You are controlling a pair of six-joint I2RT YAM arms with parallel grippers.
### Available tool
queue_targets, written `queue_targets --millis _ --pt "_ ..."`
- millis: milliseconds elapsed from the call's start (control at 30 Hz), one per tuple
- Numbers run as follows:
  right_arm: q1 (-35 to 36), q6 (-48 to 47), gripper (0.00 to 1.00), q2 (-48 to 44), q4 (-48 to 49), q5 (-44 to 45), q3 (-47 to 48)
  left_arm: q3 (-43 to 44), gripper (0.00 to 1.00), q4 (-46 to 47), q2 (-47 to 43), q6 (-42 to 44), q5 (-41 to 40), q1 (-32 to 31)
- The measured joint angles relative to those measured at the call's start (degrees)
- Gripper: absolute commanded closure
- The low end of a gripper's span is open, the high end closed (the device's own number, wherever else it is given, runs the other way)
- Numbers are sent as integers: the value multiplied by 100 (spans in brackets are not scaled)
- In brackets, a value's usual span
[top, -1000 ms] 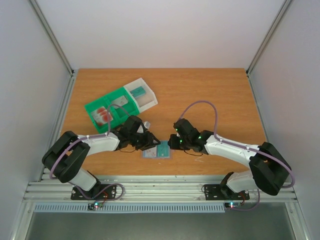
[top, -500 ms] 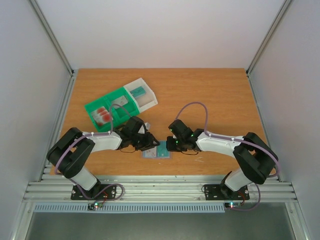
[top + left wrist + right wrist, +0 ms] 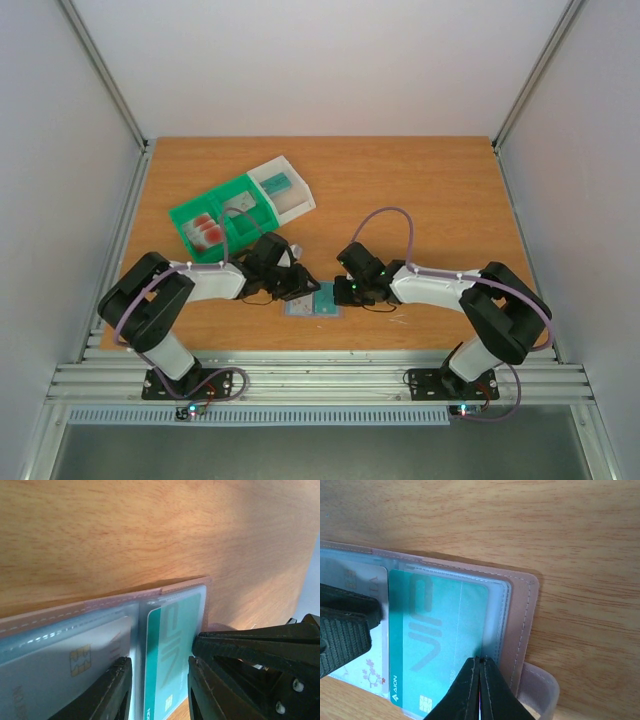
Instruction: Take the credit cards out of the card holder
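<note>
Right end effector [image 3: 479, 664] closed further; card holder [image 3: 518, 625] open, teal card [image 3: 440, 630] sleeved.

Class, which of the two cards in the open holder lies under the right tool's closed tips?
The teal card, beside the holder's tab; the pale card next to it lies clear of the right tool.

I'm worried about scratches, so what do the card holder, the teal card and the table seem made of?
Card holder: likely soft faux leather, stitched edge, with glossy clear plastic sleeves. Teal card: stiff plastic, printed lettering and chip. Table: wood grain, matte, perhaps laminate.
</note>
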Motion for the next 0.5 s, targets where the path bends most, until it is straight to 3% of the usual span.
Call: queue_targets --millis 500 --pt "0 26 98 -63 212 0 -140 -4 72 422 223 -166 83 0"
